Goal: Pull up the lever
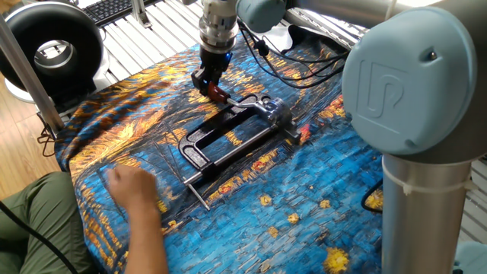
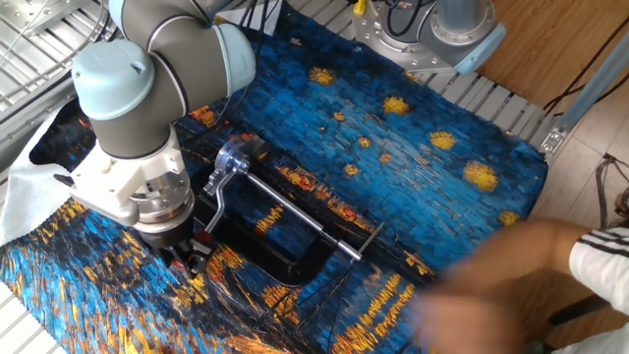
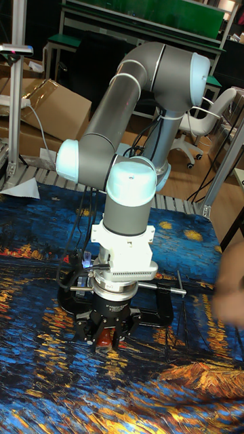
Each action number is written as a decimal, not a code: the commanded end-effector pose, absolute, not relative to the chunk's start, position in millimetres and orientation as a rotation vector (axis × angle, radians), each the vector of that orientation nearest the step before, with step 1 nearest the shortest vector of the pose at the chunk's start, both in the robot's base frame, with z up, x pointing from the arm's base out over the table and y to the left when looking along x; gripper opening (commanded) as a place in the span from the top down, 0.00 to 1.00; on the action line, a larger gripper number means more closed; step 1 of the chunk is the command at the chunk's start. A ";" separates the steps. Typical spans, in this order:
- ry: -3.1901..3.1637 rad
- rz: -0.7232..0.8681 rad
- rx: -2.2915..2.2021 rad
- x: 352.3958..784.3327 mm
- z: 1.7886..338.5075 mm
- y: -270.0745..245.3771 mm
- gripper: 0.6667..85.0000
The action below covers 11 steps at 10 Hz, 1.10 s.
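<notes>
The lever is a short silver arm (image 1: 242, 99) ending in a dark red knob (image 1: 218, 93), hinged to the black clamp frame (image 1: 199, 137). In the one fixed view my gripper (image 1: 211, 82) comes down on the knob from above, at the frame's far end. The tall fixed view shows the red knob (image 3: 104, 339) held between the two fingers of the gripper (image 3: 105, 337). In the other fixed view the gripper (image 2: 185, 260) is shut on the knob (image 2: 189, 263), mostly hidden under the wrist. The lever lies low, close to the cloth.
A blue and orange painted cloth (image 1: 289, 198) covers the table. A thin steel rod with a cross pin (image 2: 366, 239) sticks out of the frame's other end. A person's blurred hand (image 1: 133, 186) is near the front edge. A black round device (image 1: 53, 46) stands at the back left.
</notes>
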<state>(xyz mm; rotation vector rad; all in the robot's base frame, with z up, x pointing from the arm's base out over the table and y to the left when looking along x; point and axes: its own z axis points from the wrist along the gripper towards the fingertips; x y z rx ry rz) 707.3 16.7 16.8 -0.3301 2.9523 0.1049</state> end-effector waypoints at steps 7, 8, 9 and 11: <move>3.015 0.057 -0.282 700.5 36.1 8.0 0.61; 3.025 0.052 -0.278 698.6 41.7 6.9 0.62; 3.036 0.037 -0.278 696.8 48.0 4.5 0.62; 3.045 0.037 -0.277 693.1 57.1 3.1 0.63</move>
